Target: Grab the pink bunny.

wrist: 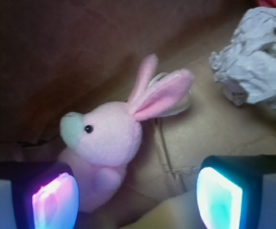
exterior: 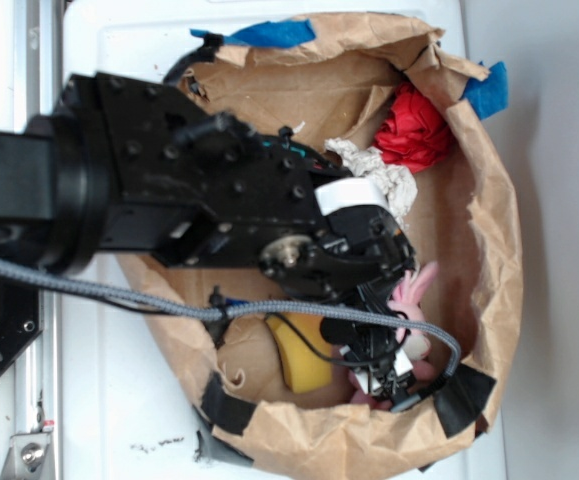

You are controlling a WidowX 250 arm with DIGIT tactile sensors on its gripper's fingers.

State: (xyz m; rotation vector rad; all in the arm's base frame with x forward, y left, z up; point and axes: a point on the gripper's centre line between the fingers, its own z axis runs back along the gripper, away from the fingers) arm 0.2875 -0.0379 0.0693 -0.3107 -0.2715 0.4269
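- Step in hand, as judged: approach and alignment, with no grasp made yet; the gripper is hanging low inside the brown paper bag, spread wide, nothing between its pads.
- The pink bunny is sitting on the bag floor against the bag wall, ears pointing up and to the right in the wrist view; its body is lying just beside the left-of-frame fingertip, well apart from the other one.
- In the exterior view the pink bunny is peeking out at the arm's tip, near the bag's lower right side.
- Next move, as judged: the bunny is sitting off-centre, so the gripper is needing a shift toward it, then a short drop and a squeeze on the soft body or head.
- A yellow sponge is lying near the gripper; a crumpled white paper ball and a red paper ball are lying farther off.
- Writing: no brand, label or readable text is showing in either view.
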